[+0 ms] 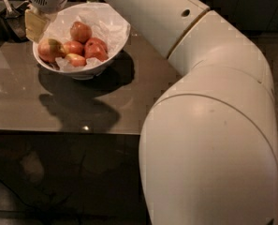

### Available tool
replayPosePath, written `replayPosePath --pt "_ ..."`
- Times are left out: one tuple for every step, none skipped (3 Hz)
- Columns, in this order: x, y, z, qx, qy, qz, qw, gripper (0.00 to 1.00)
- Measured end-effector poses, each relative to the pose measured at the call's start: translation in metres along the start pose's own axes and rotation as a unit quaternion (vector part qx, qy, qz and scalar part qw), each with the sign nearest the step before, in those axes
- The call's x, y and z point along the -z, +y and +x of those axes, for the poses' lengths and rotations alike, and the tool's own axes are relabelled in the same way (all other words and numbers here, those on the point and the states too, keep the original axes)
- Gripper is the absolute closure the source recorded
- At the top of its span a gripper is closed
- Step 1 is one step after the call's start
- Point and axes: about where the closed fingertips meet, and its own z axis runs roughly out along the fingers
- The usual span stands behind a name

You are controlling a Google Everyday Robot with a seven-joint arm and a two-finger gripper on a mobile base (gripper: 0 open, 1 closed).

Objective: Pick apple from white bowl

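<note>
Glossy dark table, round white bowl, gripper at its rim

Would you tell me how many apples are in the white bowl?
5 in the white bowl: the apple at left by the gripper; smaller apples at back, middle, right and front. Paper may hide others.

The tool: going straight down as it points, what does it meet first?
Probably the apple at the edge of the white bowl, or the rim beside it; the tool hangs just above, depth unclear.
</note>
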Motion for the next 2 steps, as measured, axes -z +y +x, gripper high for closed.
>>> replayPosePath --pt "-0.0002 0.0001 0.0 0.0 0.0 0.0 1.0 0.0" --pt "-0.0002 0.0001 0.0 0.0 0.0 0.0 1.0 0.0"
